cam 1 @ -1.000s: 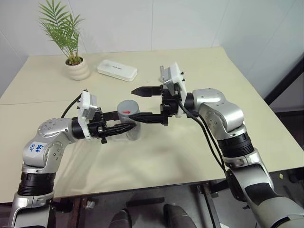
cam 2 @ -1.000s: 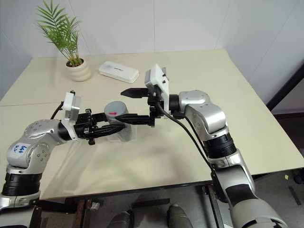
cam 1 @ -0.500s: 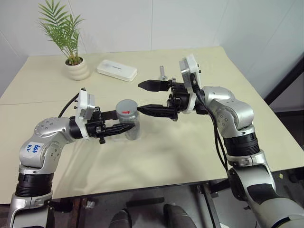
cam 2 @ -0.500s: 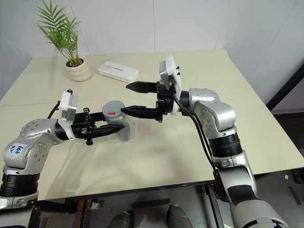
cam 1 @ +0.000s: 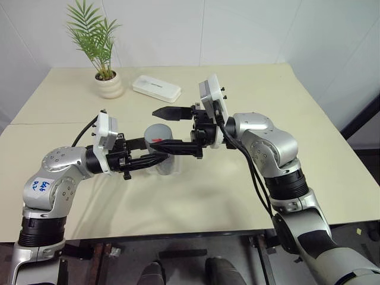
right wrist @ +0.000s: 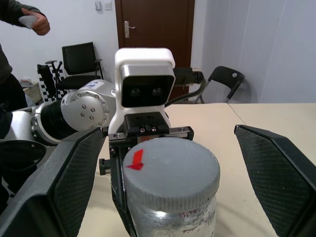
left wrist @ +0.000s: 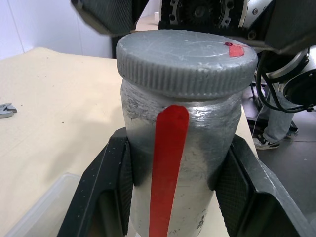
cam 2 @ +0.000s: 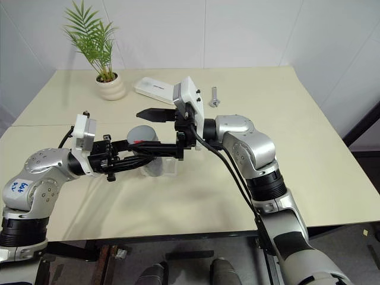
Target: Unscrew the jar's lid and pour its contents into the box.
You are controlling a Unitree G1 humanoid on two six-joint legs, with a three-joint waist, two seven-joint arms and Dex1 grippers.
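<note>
The silver jar [left wrist: 180, 163] with a red stripe stands upright well above the table, my left gripper [cam 1: 155, 160] shut on its body below the lid. The grey ribbed lid [right wrist: 170, 168], marked with a red arrow, sits on the jar. My right gripper [cam 1: 155, 128] is open and level, one finger [right wrist: 74, 173] on each side of the lid without touching it. The clear plastic box [cam 2: 170, 167] lies on the table below the jar, its corner [left wrist: 34, 210] showing in the left wrist view. The contents are hidden.
A potted palm [cam 1: 110, 86] and a white oblong case [cam 1: 156, 89] stand at the back left of the table [cam 1: 237, 196]. A metal wrench [cam 2: 214, 97] lies behind my right arm. A person's hand [right wrist: 30, 20] shows far off in the room.
The head views have shifted. My right gripper, still open, has moved left so its fingers now flank the lid. The left gripper and jar have kept still.
</note>
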